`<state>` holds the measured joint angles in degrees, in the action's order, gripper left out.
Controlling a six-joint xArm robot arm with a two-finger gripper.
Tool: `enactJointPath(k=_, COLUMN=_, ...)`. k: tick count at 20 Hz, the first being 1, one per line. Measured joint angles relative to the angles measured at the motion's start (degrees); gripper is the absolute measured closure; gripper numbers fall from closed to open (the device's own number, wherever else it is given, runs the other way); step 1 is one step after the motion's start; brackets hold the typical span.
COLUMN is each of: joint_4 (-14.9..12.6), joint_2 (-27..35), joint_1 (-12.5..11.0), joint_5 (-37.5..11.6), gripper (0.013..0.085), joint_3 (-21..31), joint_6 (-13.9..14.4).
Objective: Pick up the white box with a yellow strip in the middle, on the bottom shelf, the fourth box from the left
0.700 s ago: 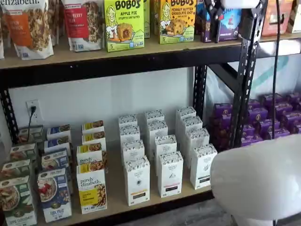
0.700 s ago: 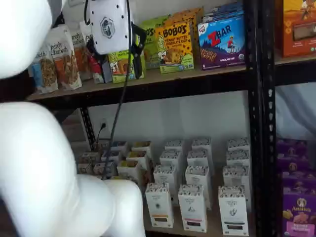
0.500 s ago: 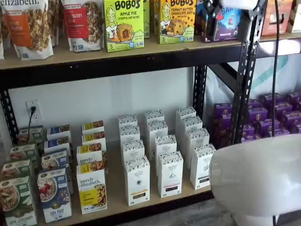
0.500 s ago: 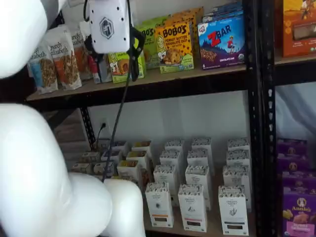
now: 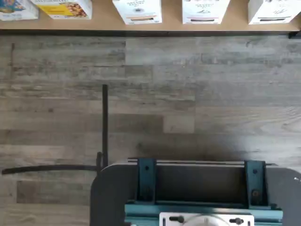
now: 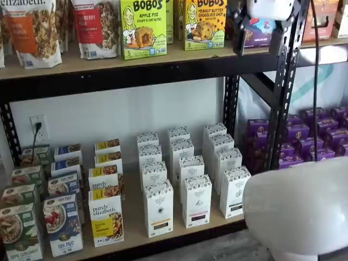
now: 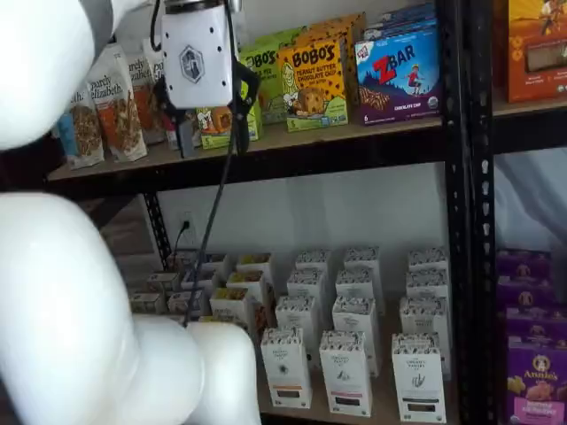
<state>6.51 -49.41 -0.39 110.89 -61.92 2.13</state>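
The white box (image 6: 159, 209) with a tan-yellow strip low on its front stands at the front of the bottom shelf (image 6: 133, 231), leftmost of the white cartons. It also shows in a shelf view (image 7: 286, 367) and in the wrist view (image 5: 137, 9), at the shelf's (image 5: 169, 26) front edge. My gripper (image 6: 258, 46) hangs high up in front of the upper shelf, far above the box. In both shelf views a plain gap shows between its black fingers (image 7: 182, 133), so it is open with nothing in it.
White cartons with black strips (image 6: 197, 201) stand beside the box, with purely elizabeth boxes (image 6: 106, 217) to their left. Bobo's boxes (image 6: 143, 27) and a Zbar box (image 7: 399, 71) fill the upper shelf. A black upright (image 6: 285, 87) and the arm's white links (image 7: 62, 301) are close.
The gripper has come down a little in front of the upper shelf, and more of its black fingers shows. The boxes have not moved.
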Motion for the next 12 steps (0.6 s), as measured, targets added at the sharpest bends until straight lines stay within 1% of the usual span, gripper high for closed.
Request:
enactJointPath(k=4, joint_4=-1.3, joint_2=-0.3, joint_1=1.9, joint_5=-4.2, gripper=0.0130, joint_3=3.4, joint_6=1.3)
enactJointPath(k=10, joint_4=-4.6, joint_2=0.5, joint_1=5.6, joint_5=-10.1, gripper=0.0130, joint_3=9.2, joint_6=3.8)
enactJointPath(k=12, joint_4=-5.0, joint_2=0.2, joint_1=6.1, joint_5=-12.8, gripper=0.0130, joint_3=11.5, joint_6=4.3)
